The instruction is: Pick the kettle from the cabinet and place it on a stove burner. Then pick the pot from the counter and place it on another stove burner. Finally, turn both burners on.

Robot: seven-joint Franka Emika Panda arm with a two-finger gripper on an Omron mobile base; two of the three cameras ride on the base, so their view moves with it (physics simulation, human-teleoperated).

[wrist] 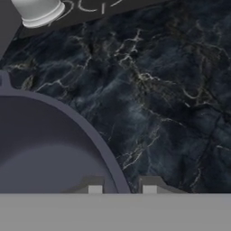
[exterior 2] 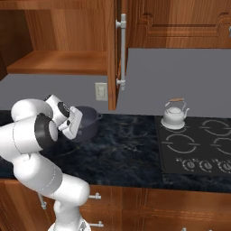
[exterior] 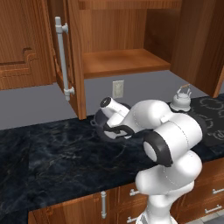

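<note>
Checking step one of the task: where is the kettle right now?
The kettle stands on the cooktop's back-left burner in the right base view, right of the pot.

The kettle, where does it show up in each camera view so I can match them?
Left base view: kettle at right, on the cooktop behind the arm.
Right base view: kettle right of centre, on the back-left burner.
Hand view: kettle at the top left corner.
Shared landmark: the dark grey pot.
</note>
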